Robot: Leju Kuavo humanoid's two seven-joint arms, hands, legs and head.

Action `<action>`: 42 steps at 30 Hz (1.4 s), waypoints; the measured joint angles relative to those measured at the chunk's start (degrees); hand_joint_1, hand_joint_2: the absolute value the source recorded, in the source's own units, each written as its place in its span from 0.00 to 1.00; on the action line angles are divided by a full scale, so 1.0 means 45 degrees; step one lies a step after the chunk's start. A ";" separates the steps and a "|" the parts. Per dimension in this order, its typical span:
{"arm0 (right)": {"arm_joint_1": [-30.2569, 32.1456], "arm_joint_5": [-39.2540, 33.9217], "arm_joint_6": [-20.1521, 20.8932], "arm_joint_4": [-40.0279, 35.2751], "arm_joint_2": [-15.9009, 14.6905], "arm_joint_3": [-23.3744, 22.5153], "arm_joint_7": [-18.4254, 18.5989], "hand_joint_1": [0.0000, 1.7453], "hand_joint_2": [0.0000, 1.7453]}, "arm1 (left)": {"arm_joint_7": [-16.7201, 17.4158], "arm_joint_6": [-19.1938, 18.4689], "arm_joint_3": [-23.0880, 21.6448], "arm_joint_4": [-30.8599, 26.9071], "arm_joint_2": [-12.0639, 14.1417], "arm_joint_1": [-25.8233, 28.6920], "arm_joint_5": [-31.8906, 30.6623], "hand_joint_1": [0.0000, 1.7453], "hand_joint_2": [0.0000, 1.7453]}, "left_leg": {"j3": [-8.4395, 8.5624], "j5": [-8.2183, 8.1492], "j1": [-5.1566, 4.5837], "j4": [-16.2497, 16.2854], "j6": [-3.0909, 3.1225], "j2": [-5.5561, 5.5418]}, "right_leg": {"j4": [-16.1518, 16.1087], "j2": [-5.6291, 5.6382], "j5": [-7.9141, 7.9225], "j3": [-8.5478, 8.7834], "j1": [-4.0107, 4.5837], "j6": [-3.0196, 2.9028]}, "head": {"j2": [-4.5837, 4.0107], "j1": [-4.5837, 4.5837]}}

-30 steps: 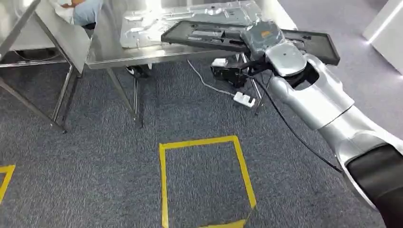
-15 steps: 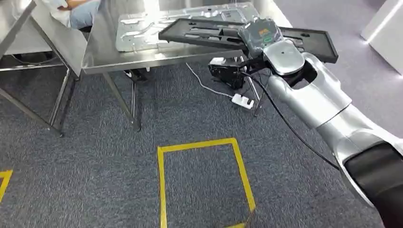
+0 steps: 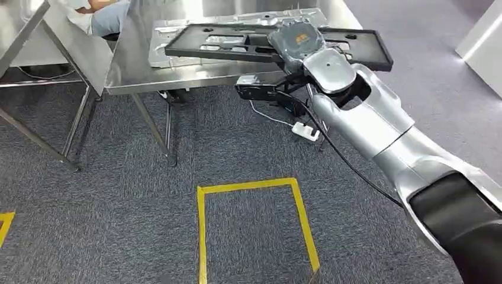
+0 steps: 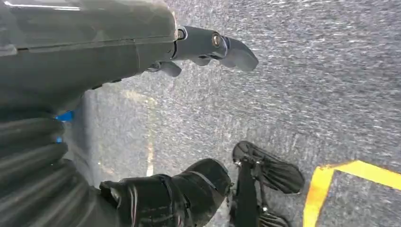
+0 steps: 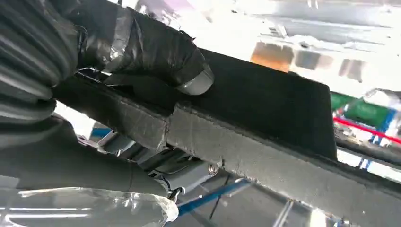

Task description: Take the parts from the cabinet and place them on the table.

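Note:
A long black frame-shaped part (image 3: 237, 44) hangs level over the steel table (image 3: 136, 74), above a silver stamped metal part (image 3: 177, 32) lying on it. My right hand (image 3: 296, 41) grips the black part near its middle. Up close in the right wrist view, the thumb (image 5: 156, 47) presses on top of the black part (image 5: 265, 118). In the left wrist view my left hand (image 4: 156, 118) hangs over the grey carpet with its fingers (image 4: 213, 45) apart and nothing in it.
A second steel table (image 3: 65, 41) stands at the left, with a seated person (image 3: 103, 12) behind it. A white power strip (image 3: 305, 130) and cables lie on the carpet under the table. Yellow tape (image 3: 254, 189) marks a square on the floor.
My right arm has swung the black part to the left and further over the table. The view has shifted slightly.

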 joint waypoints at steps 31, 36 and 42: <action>-0.0017 -0.0209 -0.0481 0.1000 0.0875 0.0126 0.0005 1.00 1.00 | -0.0223 -0.0301 -0.0102 0.0000 0.0015 0.0034 -0.0233 0.00 1.00 | -0.0059 0.0236 -0.0066 -0.0077 0.0085 0.0039 | -0.0192 -0.0006 0.0102 0.0104 0.0130 -0.0180 | 0.0000 0.0034; -0.0084 -0.0039 -0.0845 0.1632 0.1448 0.0126 -0.0068 1.00 1.00 | -0.0223 -0.0233 -0.0107 0.0000 0.0005 0.0029 -0.0136 0.00 1.00 | -0.0276 -0.0222 0.0010 0.0520 -0.0270 0.0112 | -0.0423 0.0060 0.0088 0.0308 0.0027 -0.0424 | -0.0005 -0.0010; -0.0116 -0.0024 -0.1010 0.2326 0.1874 0.0136 -0.0262 1.00 1.00 | -0.0112 -0.0112 -0.0155 0.0000 -0.0015 0.0046 -0.0136 0.00 1.00 | -0.1795 -0.0108 0.0060 0.2491 -0.0416 0.0122 | -0.0378 0.0068 -0.0165 0.0575 0.0043 -0.0479 | -0.0005 -0.0015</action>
